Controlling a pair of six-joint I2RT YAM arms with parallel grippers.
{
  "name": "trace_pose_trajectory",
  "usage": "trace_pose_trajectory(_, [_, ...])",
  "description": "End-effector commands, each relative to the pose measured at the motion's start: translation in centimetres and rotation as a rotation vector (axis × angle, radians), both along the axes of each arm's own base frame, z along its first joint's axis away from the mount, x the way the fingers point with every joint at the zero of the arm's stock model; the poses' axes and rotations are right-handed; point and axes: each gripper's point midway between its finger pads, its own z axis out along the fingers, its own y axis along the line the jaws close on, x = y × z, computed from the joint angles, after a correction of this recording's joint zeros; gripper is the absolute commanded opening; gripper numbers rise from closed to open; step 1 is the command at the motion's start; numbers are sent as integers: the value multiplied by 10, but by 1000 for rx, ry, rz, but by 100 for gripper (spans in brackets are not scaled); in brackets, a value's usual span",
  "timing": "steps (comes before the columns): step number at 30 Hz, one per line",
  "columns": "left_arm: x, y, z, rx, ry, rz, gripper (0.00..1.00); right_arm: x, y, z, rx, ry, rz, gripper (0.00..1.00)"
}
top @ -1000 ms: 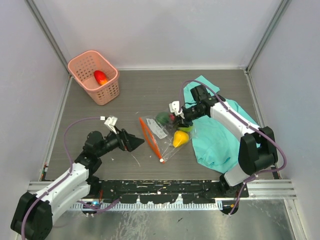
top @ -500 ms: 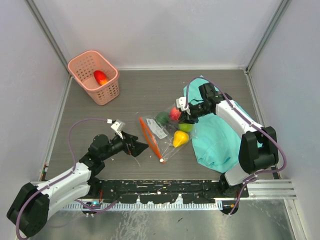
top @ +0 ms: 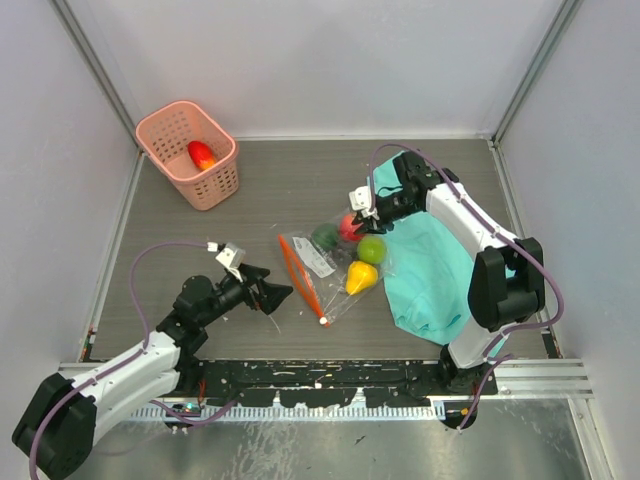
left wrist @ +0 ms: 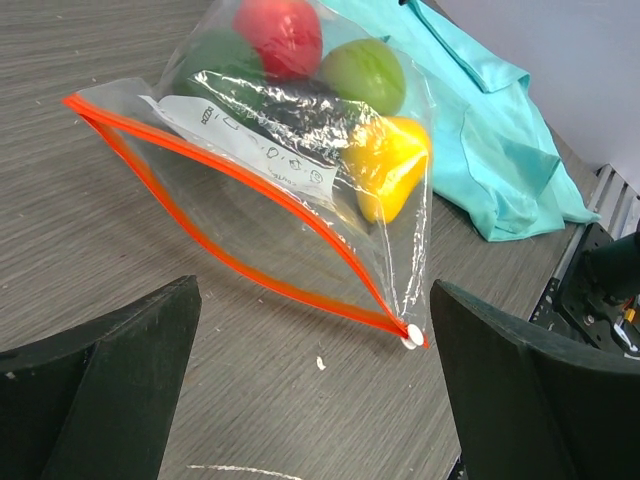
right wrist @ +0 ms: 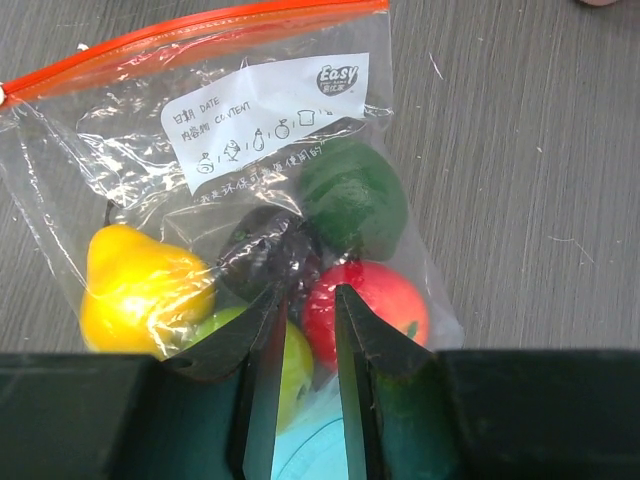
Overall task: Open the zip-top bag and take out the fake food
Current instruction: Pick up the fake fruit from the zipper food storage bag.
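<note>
We aim our spread left gripper (left wrist: 312,300) at the open bag (left wrist: 250,230) to reach the toy food (left wrist: 385,165); our nearly closed right gripper (right wrist: 307,295) hovers above its bottom.

The zip-top bag (top: 322,268) lies on the table (top: 250,210) at the middle of the top view, with the fake food (top: 362,262) inside it, bunched at its right end. My right gripper (top: 362,212) sits at the bag's upper right edge. My left gripper (top: 280,292) is lower left of the bag, apart from it. The cloth (top: 440,270) lies just right of the bag. The basket (top: 215,185) stands upper left, a single food piece (top: 201,154) in it.
</note>
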Motion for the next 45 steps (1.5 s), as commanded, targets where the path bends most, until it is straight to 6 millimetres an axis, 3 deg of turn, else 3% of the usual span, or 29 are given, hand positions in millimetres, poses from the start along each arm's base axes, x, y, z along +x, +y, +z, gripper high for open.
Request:
trace_pose_trajectory(1, [6,-1,22,-19,-89,9,98,-5,5,-2,31,-20,48,32])
trace_pose_trajectory(9, [-3,-4,22,-63,-93,-29,98,-12,-7,-25,-48,-10,44,32])
trace_pose_trajectory(21, [-12,-4,24,-89,-97,-53,94,-14,-13,-26,-76,-60,45,32])
trace_pose_trajectory(32, [-16,-3,19,-2,-157,-75,92,-9,-17,-40,-135,-68,44,33])
trace_pose_trajectory(38, [-20,-14,11,70,-192,-117,84,-10,-16,-43,-139,-79,48,34])
trace_pose_trajectory(45, [-17,-29,10,125,-247,-130,85,-9,-17,-38,-142,-105,45,34])
